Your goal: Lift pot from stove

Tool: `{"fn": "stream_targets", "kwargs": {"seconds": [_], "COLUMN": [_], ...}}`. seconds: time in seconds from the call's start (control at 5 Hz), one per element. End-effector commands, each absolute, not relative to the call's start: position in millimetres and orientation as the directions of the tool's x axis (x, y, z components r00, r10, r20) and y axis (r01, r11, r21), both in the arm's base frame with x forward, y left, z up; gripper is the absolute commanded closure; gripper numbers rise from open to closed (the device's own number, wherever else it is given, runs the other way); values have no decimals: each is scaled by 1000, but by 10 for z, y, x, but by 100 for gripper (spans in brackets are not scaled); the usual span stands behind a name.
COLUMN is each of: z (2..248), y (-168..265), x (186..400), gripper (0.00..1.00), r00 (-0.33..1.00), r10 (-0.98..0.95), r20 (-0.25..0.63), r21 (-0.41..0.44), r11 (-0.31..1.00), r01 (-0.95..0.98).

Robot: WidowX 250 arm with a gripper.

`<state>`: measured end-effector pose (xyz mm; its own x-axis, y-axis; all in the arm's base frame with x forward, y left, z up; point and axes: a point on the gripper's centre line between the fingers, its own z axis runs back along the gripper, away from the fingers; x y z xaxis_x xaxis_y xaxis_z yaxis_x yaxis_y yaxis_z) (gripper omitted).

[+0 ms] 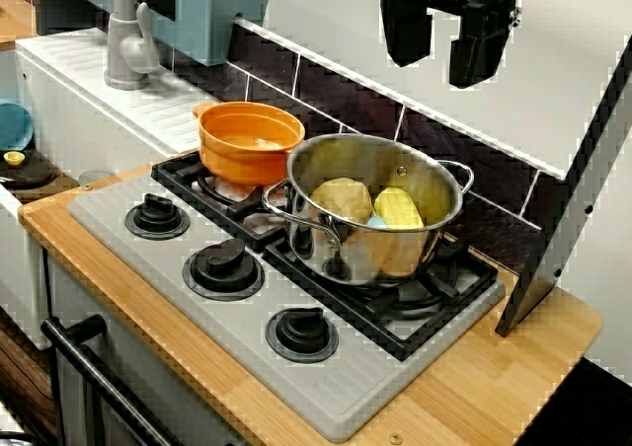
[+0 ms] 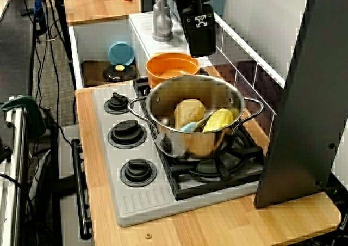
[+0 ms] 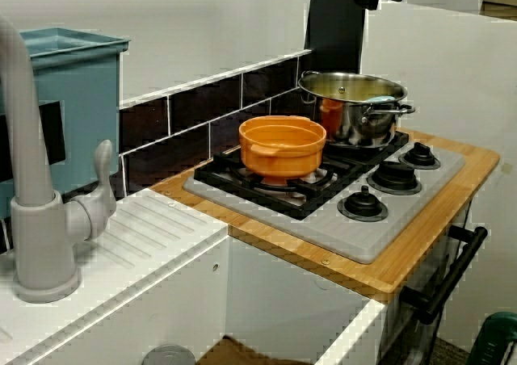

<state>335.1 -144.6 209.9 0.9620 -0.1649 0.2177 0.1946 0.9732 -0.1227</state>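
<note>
I see the orange pot (image 1: 251, 143) sitting on the stove (image 1: 296, 268) grate, touching the steel pot (image 1: 370, 209); my hand (image 1: 450, 37) hovers high above, fingers apart, holding nothing

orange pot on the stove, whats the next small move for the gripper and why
Probably move across to above the orange pot. The gripper hangs high over the steel pot, jaws apart and empty, while the orange pot sits untouched on the stove grate beside it.
</note>
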Motion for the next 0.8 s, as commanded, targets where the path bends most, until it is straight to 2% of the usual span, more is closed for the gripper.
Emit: {"fn": "stream_targets", "kwargs": {"seconds": [0.0,0.2,0.6], "z": [2099,2148,2399], "y": [-1446,-1306,-605], "x": [3351,3399,3347], "gripper": [0,0,0], "r00": [962,964,961], "r10": [-165,-139,-85], "r20": [218,225,264], "r21": [-123,-119,-115], "r11": [973,978,986], "r01": [195,169,119]}}
